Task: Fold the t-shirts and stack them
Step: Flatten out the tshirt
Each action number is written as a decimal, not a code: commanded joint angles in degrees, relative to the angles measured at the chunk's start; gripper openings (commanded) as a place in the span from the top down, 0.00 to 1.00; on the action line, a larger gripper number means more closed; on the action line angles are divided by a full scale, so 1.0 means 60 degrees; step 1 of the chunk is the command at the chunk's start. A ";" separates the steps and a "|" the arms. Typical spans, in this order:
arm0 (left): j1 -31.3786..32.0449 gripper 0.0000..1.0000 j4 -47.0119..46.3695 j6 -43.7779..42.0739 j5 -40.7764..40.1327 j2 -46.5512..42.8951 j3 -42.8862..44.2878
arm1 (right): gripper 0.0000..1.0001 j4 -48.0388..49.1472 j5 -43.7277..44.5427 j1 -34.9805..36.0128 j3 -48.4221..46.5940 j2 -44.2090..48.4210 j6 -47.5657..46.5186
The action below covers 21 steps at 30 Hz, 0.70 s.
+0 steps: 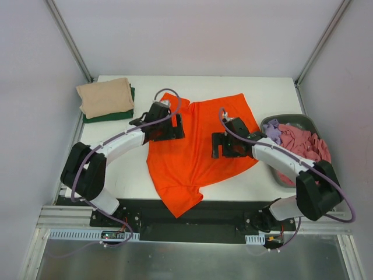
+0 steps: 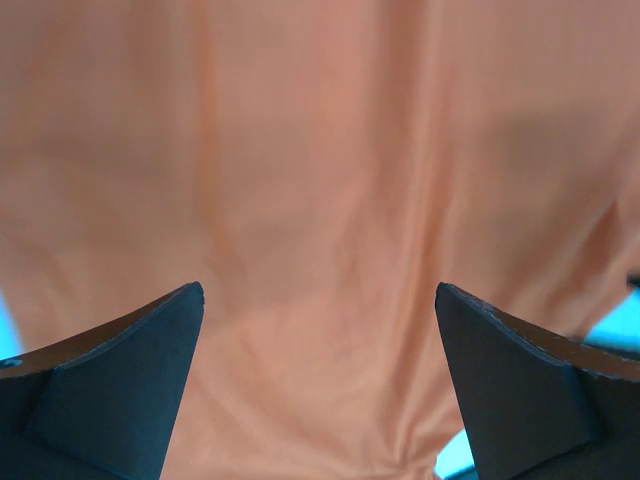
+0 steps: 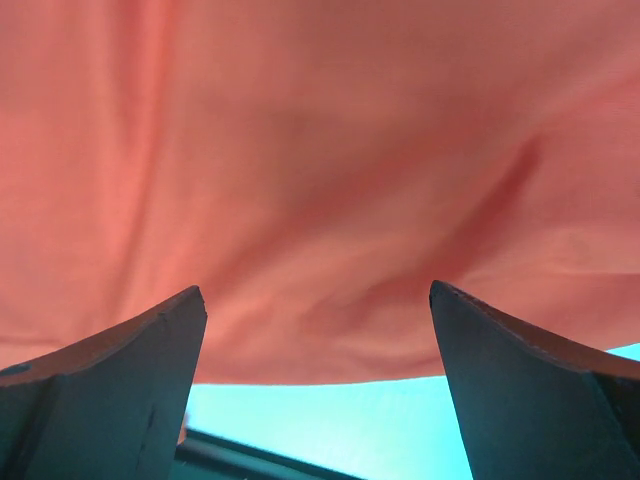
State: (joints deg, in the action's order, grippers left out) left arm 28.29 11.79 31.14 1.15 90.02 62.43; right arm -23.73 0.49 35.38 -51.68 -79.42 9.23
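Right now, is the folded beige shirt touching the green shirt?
Touching. The top view shows the beige shirt lying on the green shirt, whose edge sticks out under its near and right sides.

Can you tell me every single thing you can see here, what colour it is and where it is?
orange t-shirt: one, bright orange, spread across the middle of the table, its near end hanging over the near edge
beige t-shirt: one, beige, folded, far left corner, on top of the green one
green t-shirt: one, dark green, folded, under the beige one
pink t-shirt: at least one, dusty pink, crumpled in the basket
lilac t-shirt: one, lilac, crumpled in the basket
basket: one, dark grey, right edge of the table
table: one, white
left arm: one, black and white, jaws open over the orange t-shirt
right arm: one, black and white, jaws open over the orange t-shirt
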 commanded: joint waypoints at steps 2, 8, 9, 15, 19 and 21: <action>0.0441 0.01 -0.0823 0.0685 0.0588 0.0347 -0.1001 | 0.04 0.0013 0.0226 -0.0666 -0.0482 -0.1336 -0.0440; -0.0144 0.01 -0.0794 0.0714 0.0278 0.1313 -0.0783 | 0.04 0.0511 -0.0841 -0.0535 -0.0221 -0.1939 0.0423; -0.0305 0.01 -0.0721 0.0787 0.0365 0.1518 -0.0651 | 0.04 0.0497 -0.0873 -0.0433 -0.0133 -0.1954 0.0540; -0.1082 0.01 0.0216 0.0569 -0.0132 0.2676 0.0477 | 0.04 0.0262 -0.0756 0.0605 -0.0190 -0.1984 0.1652; -0.1696 0.01 0.1124 0.0290 -0.0616 0.3467 0.1676 | 0.04 0.0467 -0.1252 0.1412 -0.0774 -0.2305 0.2224; -0.2063 0.01 0.1403 0.0231 -0.0587 0.3687 0.2116 | 0.04 0.0511 -0.1269 0.1545 -0.0951 -0.2277 0.2445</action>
State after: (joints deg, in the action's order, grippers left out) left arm 19.90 12.86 34.57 0.93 108.09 70.63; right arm -21.96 -4.08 42.48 -53.49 -92.25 18.70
